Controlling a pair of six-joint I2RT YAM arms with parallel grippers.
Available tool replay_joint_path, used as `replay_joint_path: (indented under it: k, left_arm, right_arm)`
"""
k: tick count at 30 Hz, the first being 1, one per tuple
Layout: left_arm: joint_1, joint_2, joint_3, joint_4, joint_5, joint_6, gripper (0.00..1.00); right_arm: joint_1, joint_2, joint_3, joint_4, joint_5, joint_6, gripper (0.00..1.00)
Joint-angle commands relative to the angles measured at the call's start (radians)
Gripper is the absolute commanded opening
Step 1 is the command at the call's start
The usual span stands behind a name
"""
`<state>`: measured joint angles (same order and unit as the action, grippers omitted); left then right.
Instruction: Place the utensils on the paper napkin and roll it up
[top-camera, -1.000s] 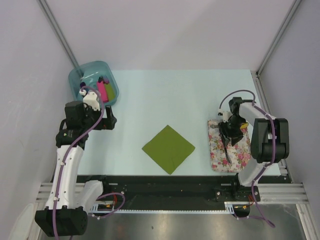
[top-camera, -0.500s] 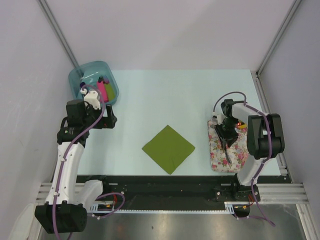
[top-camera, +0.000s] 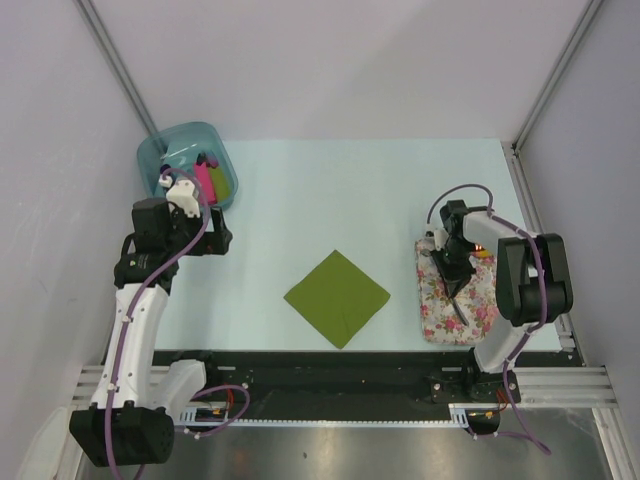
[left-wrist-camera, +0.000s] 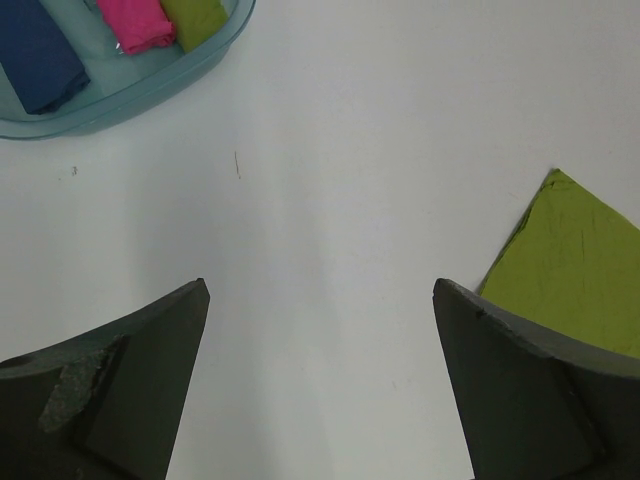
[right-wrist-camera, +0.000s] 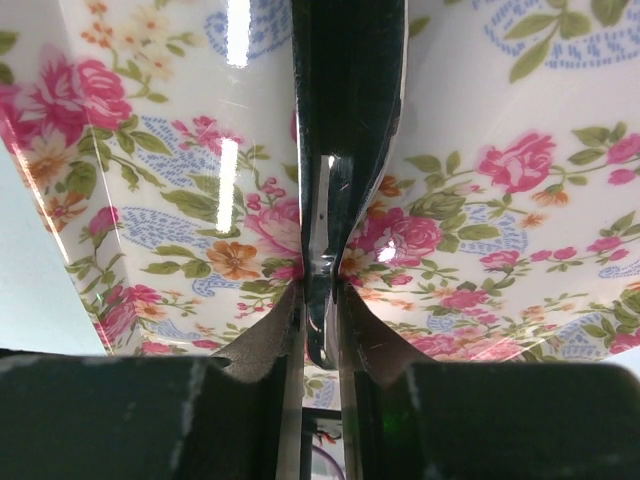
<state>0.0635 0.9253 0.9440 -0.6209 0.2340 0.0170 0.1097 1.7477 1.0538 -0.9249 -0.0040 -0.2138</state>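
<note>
Since a second earlier the right pincer (right-wrist-camera: 320, 290) had sunk onto the floral mat (right-wrist-camera: 150, 150) and narrowed its jaws, which now pinched a slim dark utensil (right-wrist-camera: 322, 210) lying beneath it. Nothing had reached the olive paper napkin (top-camera: 337, 297), well apart to the pincer's left, flat and unrolled. Farther off, the left pincer (left-wrist-camera: 320, 290) hung wide apart and empty, wrist tilted down, short of the teal tub (left-wrist-camera: 120, 95).

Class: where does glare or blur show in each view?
Right wrist: white glare streaks on the glossy pink-flowered mat; the slim dark grey utensil glints. Left wrist: no glare on the olive-green paper napkin. Top external: evenly lit.
</note>
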Motion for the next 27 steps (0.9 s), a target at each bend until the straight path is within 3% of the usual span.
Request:
replay_joint_path:
  k: [1,14,17,23,27]
  left_arm:
    - [0.004,0.004,0.004,0.029,-0.009,-0.011,1.0]
    - [0.004,0.0,0.012,0.033,-0.002,-0.011,0.99]
    - [0.004,0.004,0.016,0.033,-0.002,-0.011,0.99]
    - [0.004,0.009,0.019,0.035,-0.001,-0.011,1.0]
    - [0.004,0.012,0.021,0.038,-0.001,-0.011,1.0]
  right_arm:
    - [-0.001,-0.053,-0.026,0.156,-0.047,-0.01,0.15]
    - [-0.004,-0.109,-0.014,0.196,-0.07,-0.019,0.15]
    - [-0.002,-0.087,-0.014,0.192,-0.067,-0.025,0.2]
    - [-0.004,-0.054,-0.032,0.196,-0.062,-0.042,0.41]
    - [-0.002,-0.039,-0.038,0.199,-0.051,-0.045,0.41]
